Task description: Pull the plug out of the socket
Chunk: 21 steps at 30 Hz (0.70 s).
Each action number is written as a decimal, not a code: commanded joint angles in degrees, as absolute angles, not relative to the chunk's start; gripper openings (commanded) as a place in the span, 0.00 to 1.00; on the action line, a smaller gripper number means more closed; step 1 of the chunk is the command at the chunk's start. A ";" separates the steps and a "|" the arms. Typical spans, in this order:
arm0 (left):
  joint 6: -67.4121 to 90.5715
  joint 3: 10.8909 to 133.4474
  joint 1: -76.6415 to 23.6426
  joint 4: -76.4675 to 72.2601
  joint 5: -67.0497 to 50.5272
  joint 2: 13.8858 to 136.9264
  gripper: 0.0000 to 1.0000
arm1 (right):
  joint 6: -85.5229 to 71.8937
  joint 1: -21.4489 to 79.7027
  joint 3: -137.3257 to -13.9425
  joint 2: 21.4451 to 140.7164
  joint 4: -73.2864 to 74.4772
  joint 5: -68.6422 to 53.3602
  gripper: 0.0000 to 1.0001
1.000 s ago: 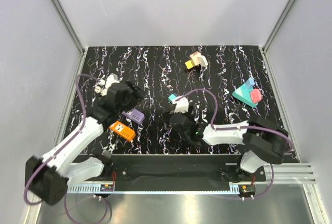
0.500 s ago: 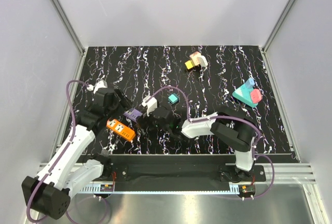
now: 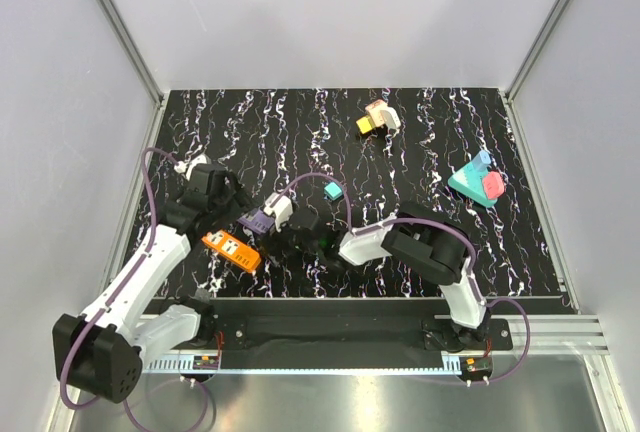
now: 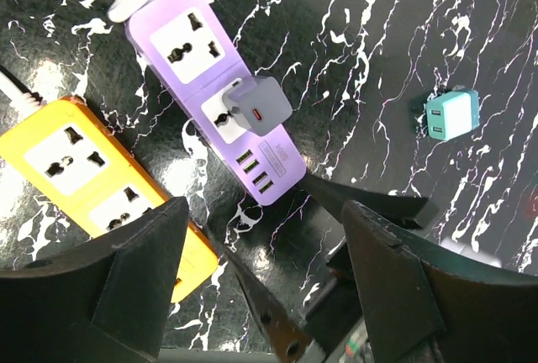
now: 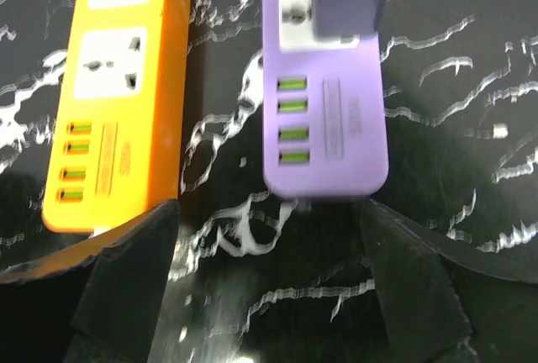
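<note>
The plug (image 4: 256, 107) sits straight ahead of my right pincer (image 5: 265, 216), up the long axis of the purple socket strip (image 5: 328, 119). I am at the strip's end with the four green ports. Its length runs away from me, and it lies nearer my right-hand finger than my left. My jaws stand wide with nothing between them, and the strip's end lies just beyond my fingertips, not yet inside the gap.

My left pincer (image 4: 265, 228) is also spread wide and empty. It hangs above the same end of the strip, with the orange strip (image 5: 113, 86) down by its left finger.

From above, the right pincer looks the closer of the two to the plug. I say that with some doubt, since the arms crowd each other there.

The plug is a small pale grey-lilac block with rounded corners and one oval port on its top face. It is seated in the outlet next to the green ports and turned a little askew to the strip. The farther outlet is bare. The strip lies flat on the black marbled table (image 4: 378, 27), with the orange one alongside.
</note>
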<state>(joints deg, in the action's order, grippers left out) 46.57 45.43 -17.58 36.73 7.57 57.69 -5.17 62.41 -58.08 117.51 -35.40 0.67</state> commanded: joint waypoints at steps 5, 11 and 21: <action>47.55 46.67 -15.82 33.84 4.66 56.69 0.77 | -6.42 59.68 -62.31 123.31 -37.53 -3.87 0.82; 47.37 45.62 -13.89 33.75 2.73 56.16 0.77 | -5.89 59.68 -61.17 123.05 -37.09 0.95 0.92; 47.29 44.30 -11.78 33.57 0.18 55.11 0.77 | -5.97 59.59 -64.51 125.51 -35.24 -4.13 0.77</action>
